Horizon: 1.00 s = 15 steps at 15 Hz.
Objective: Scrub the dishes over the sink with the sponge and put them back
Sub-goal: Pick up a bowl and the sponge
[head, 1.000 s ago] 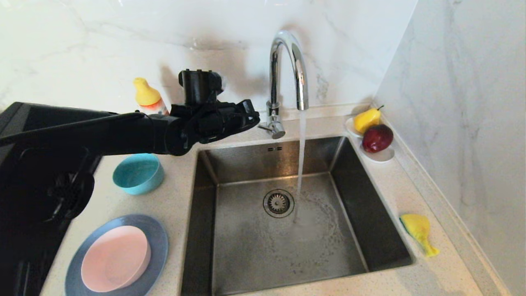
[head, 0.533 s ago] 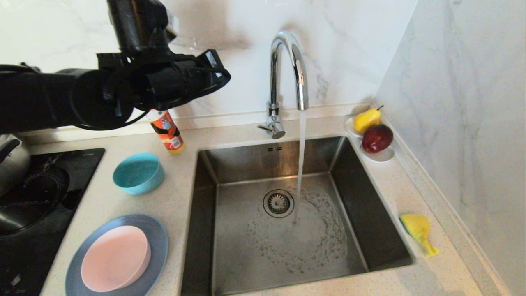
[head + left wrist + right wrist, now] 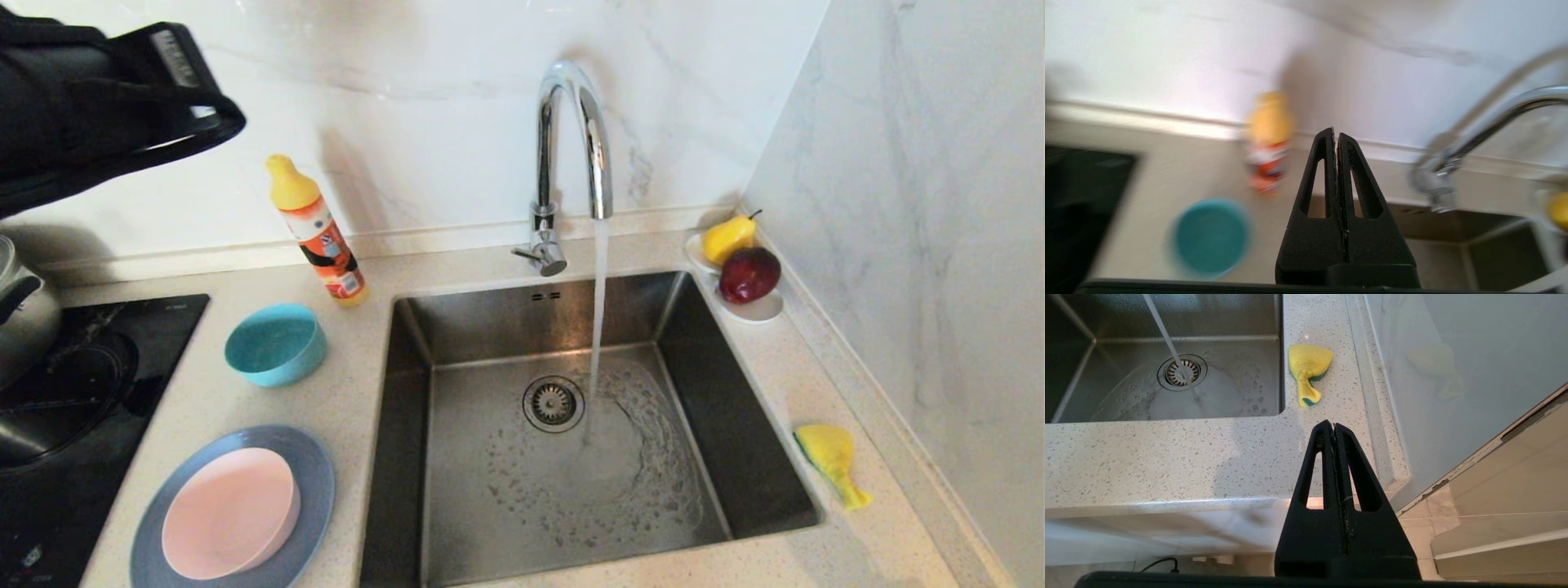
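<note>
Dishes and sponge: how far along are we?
Done: tap running into the sink. In hand: nothing; left gripper shut and empty, high at the left. Left: sponge unpicked; plate, pink bowl, teal bowl unscrubbed on the counter.

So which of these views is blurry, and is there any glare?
Left wrist view: smeared, the orange bottle and teal bowl soft, only the shut left pincer crisp. Right wrist view: sharp on the sponge. Head view: sharp, bright highlights on the tap.
</note>
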### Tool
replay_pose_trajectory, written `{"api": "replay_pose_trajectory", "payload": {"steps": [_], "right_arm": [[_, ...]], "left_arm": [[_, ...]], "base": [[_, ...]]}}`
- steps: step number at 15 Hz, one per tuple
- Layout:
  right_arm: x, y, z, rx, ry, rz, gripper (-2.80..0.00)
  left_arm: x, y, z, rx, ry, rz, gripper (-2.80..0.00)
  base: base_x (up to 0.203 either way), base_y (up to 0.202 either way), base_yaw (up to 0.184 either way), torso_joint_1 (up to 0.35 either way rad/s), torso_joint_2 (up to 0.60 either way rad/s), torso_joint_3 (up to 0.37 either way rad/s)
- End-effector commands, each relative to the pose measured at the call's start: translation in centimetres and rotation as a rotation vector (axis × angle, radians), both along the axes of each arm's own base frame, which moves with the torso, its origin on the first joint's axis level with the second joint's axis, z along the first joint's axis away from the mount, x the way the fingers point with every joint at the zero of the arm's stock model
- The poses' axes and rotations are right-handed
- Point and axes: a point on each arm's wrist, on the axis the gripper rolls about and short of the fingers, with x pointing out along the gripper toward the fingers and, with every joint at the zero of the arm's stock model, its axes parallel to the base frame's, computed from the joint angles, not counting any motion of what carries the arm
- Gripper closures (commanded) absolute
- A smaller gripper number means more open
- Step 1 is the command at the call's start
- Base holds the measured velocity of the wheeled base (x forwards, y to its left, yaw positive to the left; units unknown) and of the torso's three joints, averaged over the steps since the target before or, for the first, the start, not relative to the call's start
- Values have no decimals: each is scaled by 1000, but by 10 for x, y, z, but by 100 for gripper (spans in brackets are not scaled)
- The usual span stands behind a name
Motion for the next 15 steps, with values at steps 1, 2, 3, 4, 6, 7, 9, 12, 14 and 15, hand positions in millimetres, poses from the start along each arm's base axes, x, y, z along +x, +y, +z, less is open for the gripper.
{"api": "replay_pose_trajectory", "payload": {"steps": [1, 2, 3, 4, 6, 7, 9, 12, 14, 15], "right_arm": [[0, 0, 0, 1, 1, 0, 0], [0, 0, 0, 0, -1, 0, 0], [0, 0, 0, 0, 0, 1, 0], [0, 0, 0, 0, -1, 0, 0], [0, 0, 0, 1, 1, 0, 0], [0, 0, 0, 0, 0, 0, 0], [0, 0, 0, 0, 0, 0, 0], [0, 0, 0, 0, 0, 0, 0], [0, 0, 0, 0, 0, 0, 0], [0, 0, 0, 0, 0, 0, 0]], "left_arm": [[-73, 36, -4, -34, -82, 63, 0], [-94, 47, -16, -34, -89, 97, 0], [-115, 58, -29, -35, -99, 135, 0], [-134, 68, -42, -35, -110, 181, 0], [-172, 87, -66, -38, -151, 317, 0], [-189, 92, -80, -40, -172, 373, 0], [-220, 97, -114, -30, -203, 456, 0], [-225, 97, -177, 31, -131, 522, 0], [-216, 96, -204, 38, -101, 545, 0], [-215, 96, -209, 42, -93, 556, 0]], "base": [[0, 0, 0, 0, 0, 0], [0, 0, 0, 0, 0, 0], [0, 0, 0, 0, 0, 0], [0, 0, 0, 0, 0, 0], [0, 0, 0, 0, 0, 0], [0, 0, 0, 0, 0, 0], [0, 0, 0, 0, 0, 0], [0, 0, 0, 0, 0, 0], [0, 0, 0, 0, 0, 0], [0, 0, 0, 0, 0, 0]]}}
